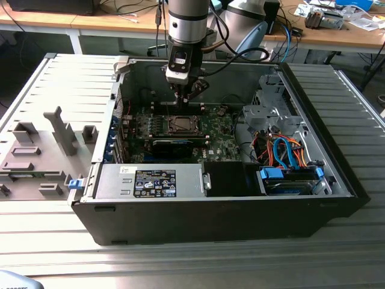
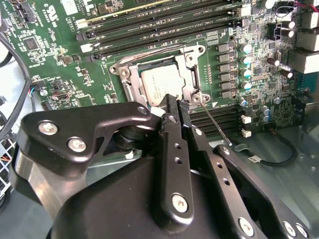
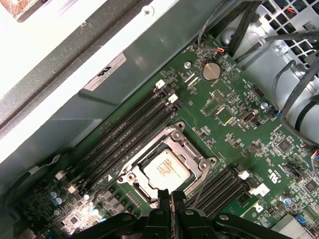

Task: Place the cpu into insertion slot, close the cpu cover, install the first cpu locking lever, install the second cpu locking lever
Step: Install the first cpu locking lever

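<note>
1. Holds the gripper with fingers pressed together and nothing seen between them, probably set for pushing rather than grasping.
2. Hovers directly above the cpu, already seated in the insertion slot under the lowered cpu cover.
3. Leaves a thin locking lever jutting just beside the fingertips, seemingly unlatched.
4. Works inside an open computer case on a ribbed metal table, with cluttered desks well behind the gripper.

Exterior view looks down into the computer case; both close wrist views share the insertion slot.
</note>
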Controlling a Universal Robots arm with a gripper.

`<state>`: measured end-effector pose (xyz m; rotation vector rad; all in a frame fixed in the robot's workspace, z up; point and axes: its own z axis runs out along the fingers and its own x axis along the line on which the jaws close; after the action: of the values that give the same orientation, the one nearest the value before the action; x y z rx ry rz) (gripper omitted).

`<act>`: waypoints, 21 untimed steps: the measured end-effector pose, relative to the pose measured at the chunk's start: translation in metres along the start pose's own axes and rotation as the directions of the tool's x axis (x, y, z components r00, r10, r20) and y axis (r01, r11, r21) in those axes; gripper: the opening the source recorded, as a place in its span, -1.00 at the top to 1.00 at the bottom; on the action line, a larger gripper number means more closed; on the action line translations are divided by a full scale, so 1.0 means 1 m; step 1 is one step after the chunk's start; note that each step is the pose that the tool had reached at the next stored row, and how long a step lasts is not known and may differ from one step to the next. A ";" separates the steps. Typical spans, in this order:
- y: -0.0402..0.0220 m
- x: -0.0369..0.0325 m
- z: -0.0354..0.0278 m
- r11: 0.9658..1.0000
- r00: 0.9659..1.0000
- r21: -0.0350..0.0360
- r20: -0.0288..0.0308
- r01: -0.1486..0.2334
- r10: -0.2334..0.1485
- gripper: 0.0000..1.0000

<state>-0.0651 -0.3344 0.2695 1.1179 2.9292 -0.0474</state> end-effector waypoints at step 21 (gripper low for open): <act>0.0000 0.0000 0.0000 1.000 1.000 0.000 0.000 0.018 -0.018 0.67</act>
<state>-0.0651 -0.3343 0.2695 1.0913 2.9390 -0.0471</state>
